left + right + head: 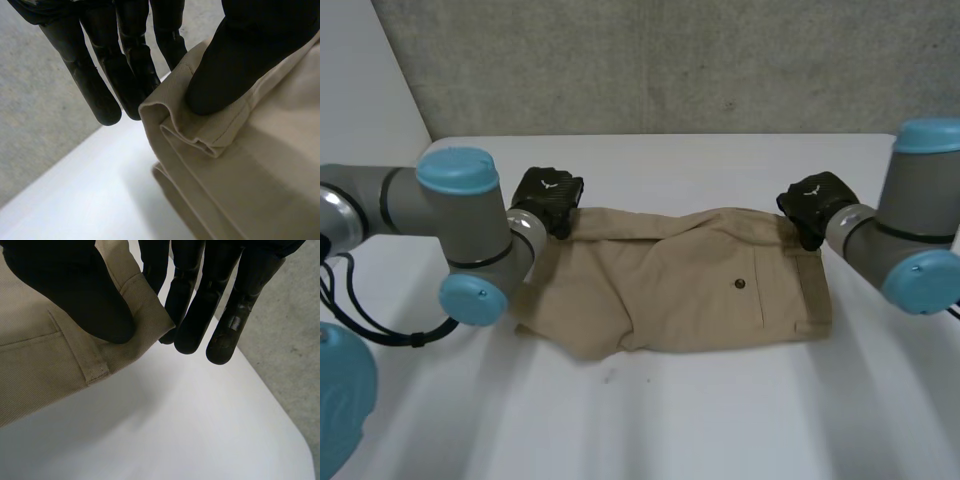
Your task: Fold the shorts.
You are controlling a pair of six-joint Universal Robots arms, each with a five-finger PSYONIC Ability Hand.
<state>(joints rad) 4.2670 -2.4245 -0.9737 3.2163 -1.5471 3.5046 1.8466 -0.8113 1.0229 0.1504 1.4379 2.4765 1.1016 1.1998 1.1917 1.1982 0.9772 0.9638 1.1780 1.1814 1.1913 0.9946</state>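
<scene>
1. The left arm (465,225) is built of grey cylinders, with round light-blue caps on its joints.
2. The right arm (860,235) has the same grey body and light-blue caps.
3. The left hand (548,197) and the right hand (815,202) are black, each with a small white mark on its back.
4. The fingers (95,90) are smooth and black, with rounded tips.

The left arm (480,235) leaves the nearest edge of the shorts (680,285) in view.

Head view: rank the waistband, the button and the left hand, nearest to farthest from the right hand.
1. Waistband: its corner is pinched in the right hand.
2. Button: middle of the shorts.
3. Left hand: at the shorts' opposite end.
</scene>
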